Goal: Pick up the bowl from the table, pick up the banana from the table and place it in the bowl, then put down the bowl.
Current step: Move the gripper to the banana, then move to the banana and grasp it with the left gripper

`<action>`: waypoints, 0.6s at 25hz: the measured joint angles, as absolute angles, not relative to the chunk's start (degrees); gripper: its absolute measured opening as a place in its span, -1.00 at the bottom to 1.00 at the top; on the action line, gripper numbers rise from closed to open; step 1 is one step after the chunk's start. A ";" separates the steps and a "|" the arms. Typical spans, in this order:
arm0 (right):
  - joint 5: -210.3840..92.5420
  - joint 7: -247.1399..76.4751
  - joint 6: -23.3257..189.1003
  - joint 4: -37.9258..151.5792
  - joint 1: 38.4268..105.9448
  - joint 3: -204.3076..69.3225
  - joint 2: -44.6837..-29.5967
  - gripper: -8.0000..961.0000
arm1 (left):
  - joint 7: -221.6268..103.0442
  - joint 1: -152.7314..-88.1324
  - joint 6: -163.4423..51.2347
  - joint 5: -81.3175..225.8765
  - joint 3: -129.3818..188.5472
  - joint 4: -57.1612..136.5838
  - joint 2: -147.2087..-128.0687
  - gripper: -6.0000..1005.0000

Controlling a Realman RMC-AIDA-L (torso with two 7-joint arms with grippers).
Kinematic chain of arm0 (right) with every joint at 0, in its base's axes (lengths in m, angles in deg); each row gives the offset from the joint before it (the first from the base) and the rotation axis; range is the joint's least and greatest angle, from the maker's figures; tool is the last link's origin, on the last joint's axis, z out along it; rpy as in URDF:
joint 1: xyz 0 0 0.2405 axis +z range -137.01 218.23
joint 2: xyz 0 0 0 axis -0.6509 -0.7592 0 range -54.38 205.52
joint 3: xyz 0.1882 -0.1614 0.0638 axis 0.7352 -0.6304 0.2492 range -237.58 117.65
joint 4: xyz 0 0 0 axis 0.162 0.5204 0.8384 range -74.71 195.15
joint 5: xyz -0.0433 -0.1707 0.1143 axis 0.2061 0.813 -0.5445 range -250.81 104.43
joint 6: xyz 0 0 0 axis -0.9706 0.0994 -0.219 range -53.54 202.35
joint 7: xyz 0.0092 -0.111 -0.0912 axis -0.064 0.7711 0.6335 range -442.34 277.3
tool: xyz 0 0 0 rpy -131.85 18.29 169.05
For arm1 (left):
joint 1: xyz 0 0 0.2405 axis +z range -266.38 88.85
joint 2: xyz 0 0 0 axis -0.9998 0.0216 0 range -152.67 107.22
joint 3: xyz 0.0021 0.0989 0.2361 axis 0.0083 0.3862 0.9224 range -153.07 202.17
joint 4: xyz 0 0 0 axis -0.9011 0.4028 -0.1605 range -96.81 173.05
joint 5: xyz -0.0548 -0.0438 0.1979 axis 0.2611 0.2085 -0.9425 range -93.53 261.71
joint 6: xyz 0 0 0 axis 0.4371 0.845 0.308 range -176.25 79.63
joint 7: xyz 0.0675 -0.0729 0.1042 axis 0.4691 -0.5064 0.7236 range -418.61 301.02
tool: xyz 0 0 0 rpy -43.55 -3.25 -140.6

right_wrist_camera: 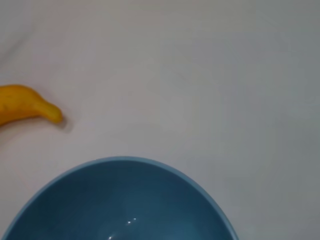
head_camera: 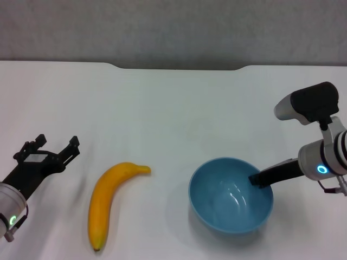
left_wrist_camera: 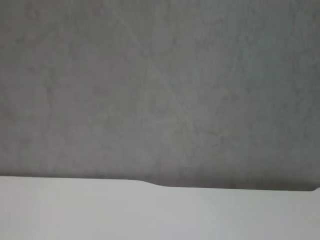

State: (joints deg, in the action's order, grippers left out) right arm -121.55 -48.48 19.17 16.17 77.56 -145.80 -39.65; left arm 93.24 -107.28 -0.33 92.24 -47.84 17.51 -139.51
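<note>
White tabletop [head_camera: 179, 108] stretching before a grey wall, light blue bowl [head_camera: 230, 208] sitting right of centre, right gripper [head_camera: 259, 179] reaching over its rim, grip state unclear, banana [head_camera: 105, 203] lying left of the bowl, left gripper [head_camera: 54, 147] hovering released beside it.

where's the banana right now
In the head view, the banana lies flat on the table, left of centre, between the left gripper and the bowl, touching neither.
</note>
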 joint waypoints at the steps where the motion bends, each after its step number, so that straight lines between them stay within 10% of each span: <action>1: -121.72 -48.36 19.63 15.40 77.02 -146.18 -39.68 -0.93 | 92.92 -107.28 -0.33 92.21 -47.51 17.37 -139.53 0.78; 15: -122.05 -48.78 21.16 11.66 74.38 -146.35 -39.64 -0.93 | 74.21 -102.99 -43.82 64.49 -42.47 -15.24 -137.49 0.77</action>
